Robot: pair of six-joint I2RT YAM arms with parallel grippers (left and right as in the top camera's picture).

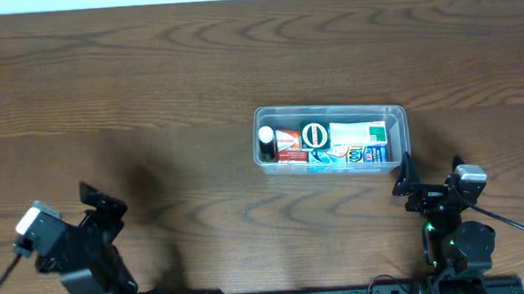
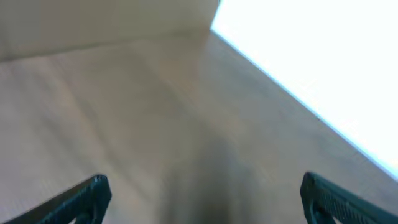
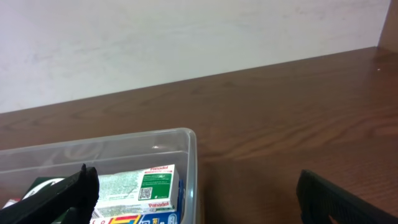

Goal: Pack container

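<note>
The clear container stands right of the table's middle. It holds a white-capped bottle, a red and white box, a round black and white item, a green and white box and blue boxes. My right gripper is open just off the container's near right corner. In the right wrist view its fingers straddle that corner with nothing gripped, and the green and white box shows inside. My left gripper is open at the near left, over bare wood.
The brown wooden table stretches left and beyond the container. A pale wall rises behind the far table edge. In the left wrist view a bright white area fills the upper right.
</note>
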